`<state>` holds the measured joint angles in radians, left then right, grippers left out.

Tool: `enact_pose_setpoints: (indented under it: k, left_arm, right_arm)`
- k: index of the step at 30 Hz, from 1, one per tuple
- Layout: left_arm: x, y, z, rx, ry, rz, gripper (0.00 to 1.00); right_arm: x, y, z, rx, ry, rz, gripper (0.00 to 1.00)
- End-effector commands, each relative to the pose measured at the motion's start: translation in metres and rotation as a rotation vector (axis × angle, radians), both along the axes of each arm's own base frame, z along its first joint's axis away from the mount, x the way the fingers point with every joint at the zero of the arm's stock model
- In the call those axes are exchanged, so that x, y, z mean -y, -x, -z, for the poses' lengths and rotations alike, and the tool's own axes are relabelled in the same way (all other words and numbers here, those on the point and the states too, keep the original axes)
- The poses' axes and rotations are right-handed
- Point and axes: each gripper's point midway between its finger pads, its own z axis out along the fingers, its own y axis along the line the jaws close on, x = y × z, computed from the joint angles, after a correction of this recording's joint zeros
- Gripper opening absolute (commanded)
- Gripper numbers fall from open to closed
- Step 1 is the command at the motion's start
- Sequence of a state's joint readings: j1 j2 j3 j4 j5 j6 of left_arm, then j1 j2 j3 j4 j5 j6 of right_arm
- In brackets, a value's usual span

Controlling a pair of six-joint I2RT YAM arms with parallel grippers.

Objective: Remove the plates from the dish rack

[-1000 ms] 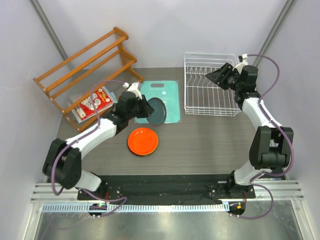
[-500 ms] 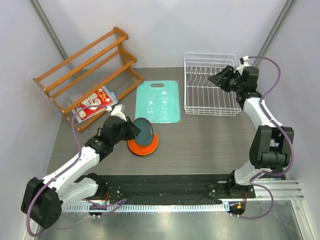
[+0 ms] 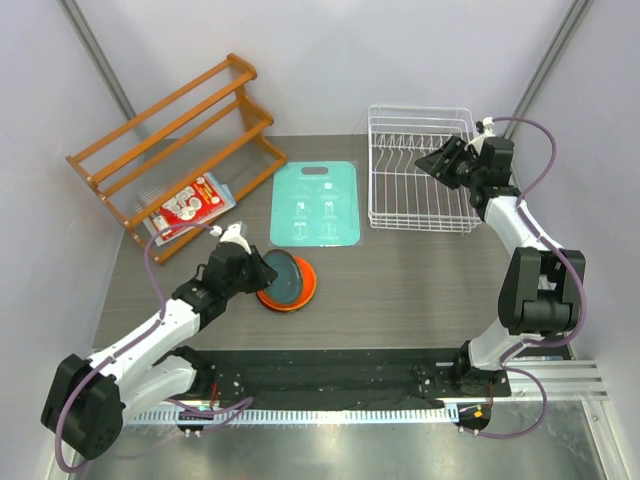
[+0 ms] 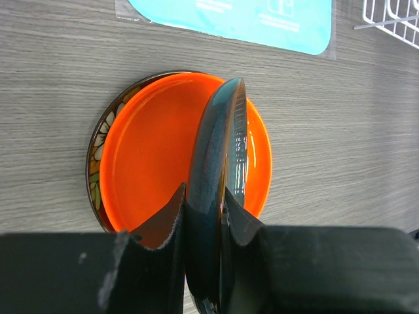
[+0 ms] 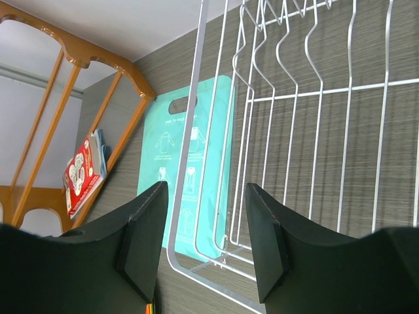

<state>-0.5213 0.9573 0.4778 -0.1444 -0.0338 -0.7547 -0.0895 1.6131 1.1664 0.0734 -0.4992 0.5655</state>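
Observation:
My left gripper [image 4: 203, 193] is shut on the rim of the dark teal-blue plate [image 4: 219, 150]. It holds that plate tilted on edge over the orange plate [image 4: 144, 157]. The orange plate lies on the dark red floral plate [image 4: 96, 147], of which only the left rim shows. In the top view the teal plate [image 3: 283, 275] leans low across the orange plate [image 3: 306, 286] on the table's near left. The white wire dish rack [image 3: 420, 190] stands at the back right with no plate in it. My right gripper [image 3: 432, 158] hovers open and empty over the rack's wires [image 5: 186, 131].
A flat teal board [image 3: 315, 205] lies left of the rack. Behind it on the left stands an orange-brown wooden slatted rack [image 3: 170, 130], with a red printed booklet [image 3: 190, 205] leaning at its foot. Grey walls close in on both sides.
My left arm has swung from over the teal board back toward the near left, lowering the teal plate over the orange plate. The right gripper has barely shifted and its jaws narrowed slightly.

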Motion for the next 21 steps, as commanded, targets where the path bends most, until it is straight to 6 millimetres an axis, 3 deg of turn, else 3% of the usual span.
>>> enact_pose_setpoints:
  k: [1,10,17,21]
  left_arm:
    - [0.013,-0.016,-0.017,0.073,0.071,-0.002,0.00]
    - [0.016,-0.014,0.004,0.011,0.051,0.014,0.01]
    - [0.010,-0.010,0.005,0.009,0.024,0.005,0.50]
    - [0.002,-0.009,0.008,-0.001,-0.019,-0.007,0.64]
  right_arm:
    - [0.003,-0.002,-0.001,0.022,0.021,-0.001,0.56]
    - [0.006,0.000,0.000,0.012,0.044,0.004,0.56]
    - [0.014,0.001,-0.004,0.012,0.093,0.034,0.57]
    - [0.017,0.004,-0.004,0.000,0.116,0.043,0.57]
